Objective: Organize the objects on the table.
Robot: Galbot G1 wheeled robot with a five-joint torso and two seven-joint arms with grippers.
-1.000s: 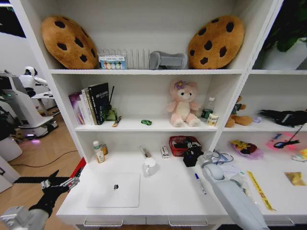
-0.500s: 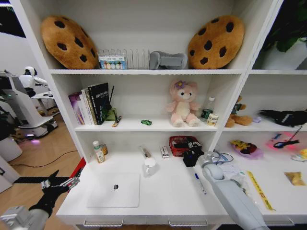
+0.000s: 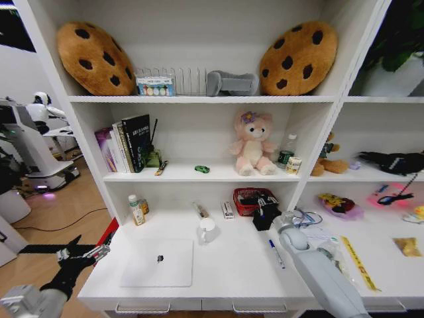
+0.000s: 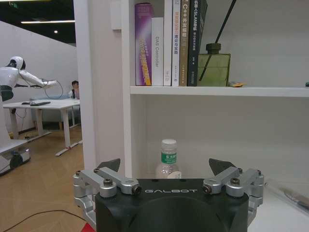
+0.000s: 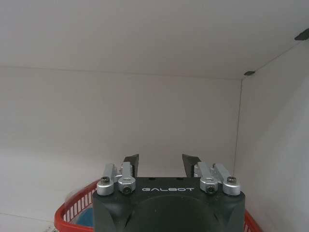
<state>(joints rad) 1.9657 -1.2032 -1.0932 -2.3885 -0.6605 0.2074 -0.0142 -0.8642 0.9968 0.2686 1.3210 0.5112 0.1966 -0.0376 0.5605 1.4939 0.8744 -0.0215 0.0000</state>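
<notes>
Flat matte laptop (image 3: 158,262), smooth white table (image 3: 232,265)

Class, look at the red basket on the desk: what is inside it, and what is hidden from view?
The right claw hangs over the red basket, covering most of it. A bluish item peeks inside; the rest of its contents cannot be seen.
</notes>
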